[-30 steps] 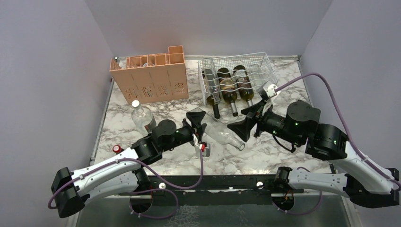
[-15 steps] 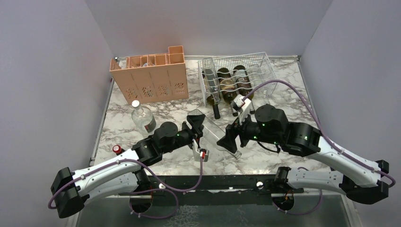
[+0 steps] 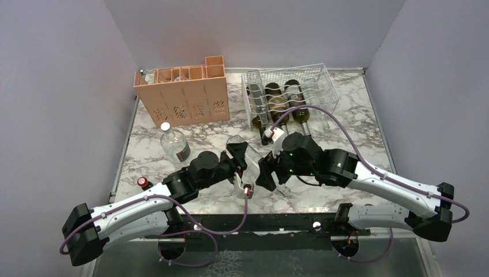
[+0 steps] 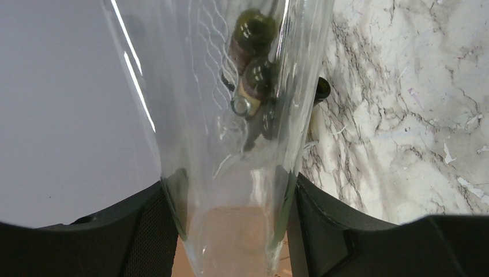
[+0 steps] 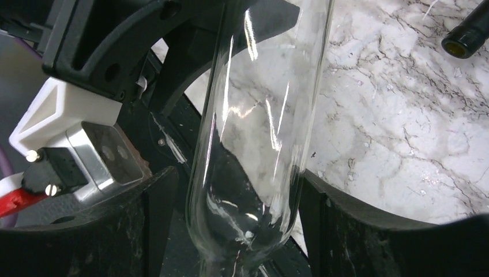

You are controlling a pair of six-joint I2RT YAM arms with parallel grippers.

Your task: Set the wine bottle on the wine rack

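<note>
Marble counter [image 3: 369,144]: bare stretch on right, open run up to rack. White wire wine rack [image 3: 327,85] at far right; three dark bottles [image 3: 281,109] fill left cradles, necks poking nearward, clear glass bottle in right cradles. Clear glass wine bottle [image 3: 249,157] mid-counter, seemingly lifted, long axis far-left to near-right, rack beyond and rightward. Left end effector [image 4: 229,190] clamped on body. Right end effector [image 5: 237,184] straddles other end, fingers apart, arm on rack side.

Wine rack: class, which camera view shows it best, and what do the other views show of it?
The top external view: the whole wine rack shows, with dark bottles lying in it. The left wrist view gives only a warped glimpse through the clear bottle. The right wrist view shows no rack, only a dark bottle mouth.
</note>
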